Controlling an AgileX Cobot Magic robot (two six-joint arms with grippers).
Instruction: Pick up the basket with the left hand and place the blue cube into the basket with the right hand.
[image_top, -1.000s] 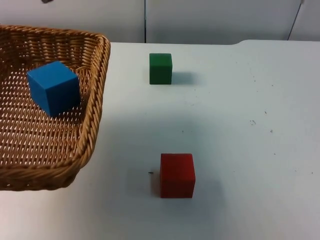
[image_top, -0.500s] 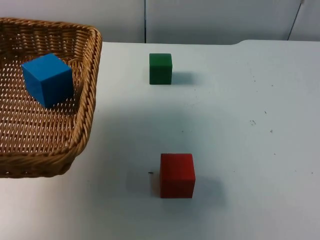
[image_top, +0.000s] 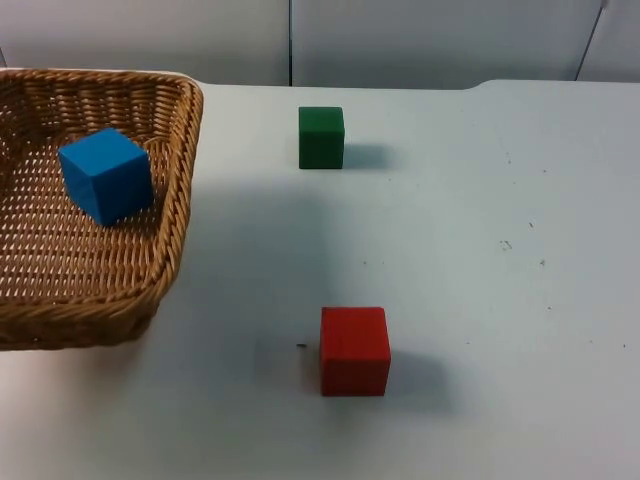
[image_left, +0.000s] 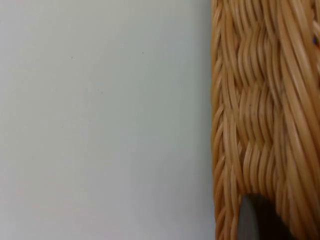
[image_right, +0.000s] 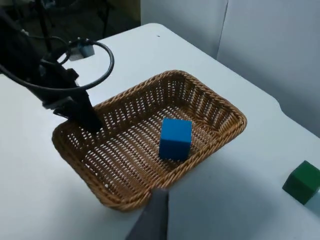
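Basket (image_top: 90, 300): top view, has sunk lower, blue cube (image_top: 106, 175) inside; placing not done yet. Left wrist: finger (image_left: 250, 220) on wicker wall. Right wrist: left gripper (image_right: 87, 120) clamps the rim; right gripper's state unclear.

A white surface (image_top: 480, 250) fills most of the top view, lit evenly, with a few small dark specks on it. Its far edge steps back near the right side. Behind it stands a grey partition wall (image_top: 420, 40) with a dark vertical seam between panels. From the right wrist, the same pale panels (image_right: 260, 45) rise behind the surface, and a dim floor (image_right: 65, 20) lies beyond its corner.
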